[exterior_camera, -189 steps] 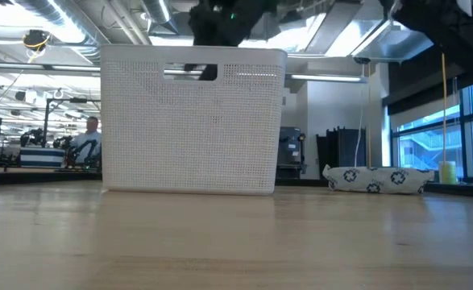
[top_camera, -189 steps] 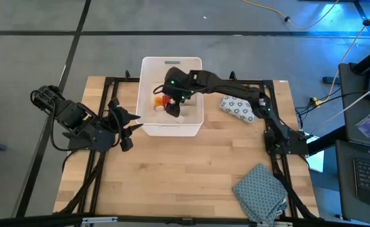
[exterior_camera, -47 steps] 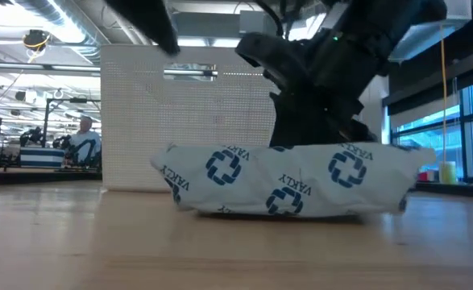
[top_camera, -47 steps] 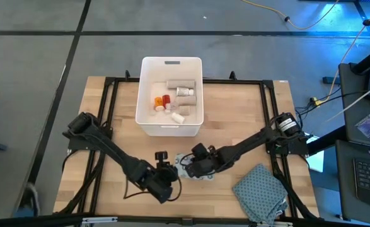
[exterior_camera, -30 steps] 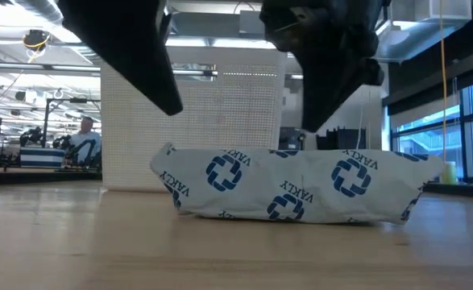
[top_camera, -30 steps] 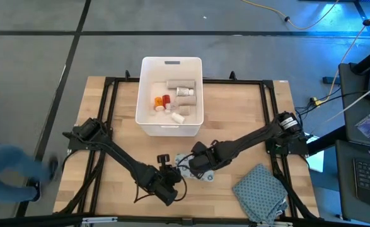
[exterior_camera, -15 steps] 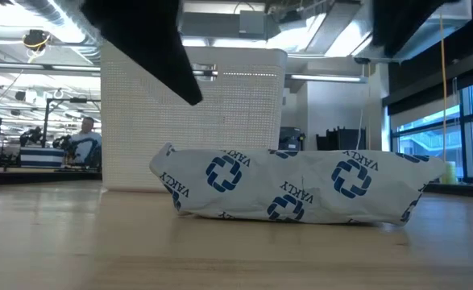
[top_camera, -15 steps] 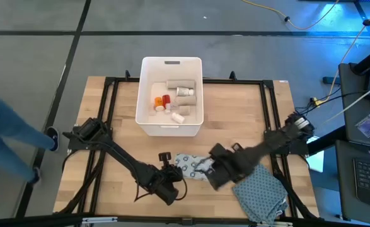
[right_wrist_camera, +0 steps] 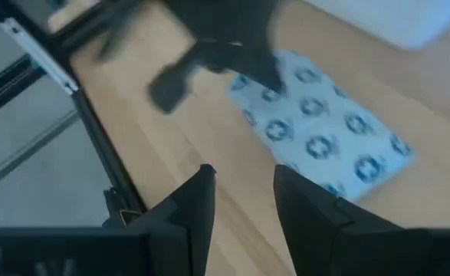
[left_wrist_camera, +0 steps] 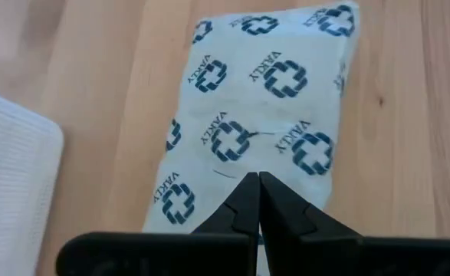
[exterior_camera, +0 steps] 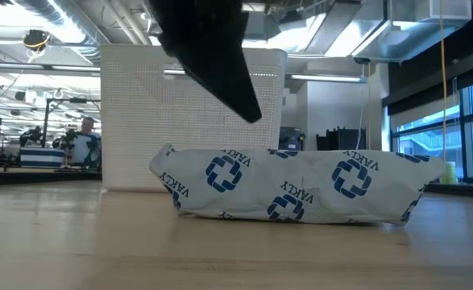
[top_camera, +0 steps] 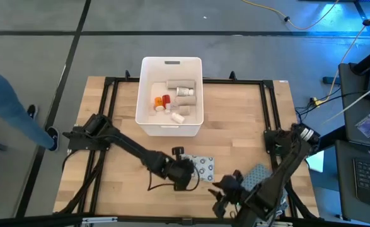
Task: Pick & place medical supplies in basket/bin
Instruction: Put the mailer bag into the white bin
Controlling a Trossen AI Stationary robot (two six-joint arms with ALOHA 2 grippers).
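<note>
The left tool hangs over the near end of the white blue-dotted soft pack, its fingers pressed together and gripping nothing. The pack lies flat on the counter, directly ahead of this tool. Beyond it stands the white bin, holding bottles and rolled bandages. The right tool, fingers slightly parted and empty, hovers beside the patterned cloth.
</note>
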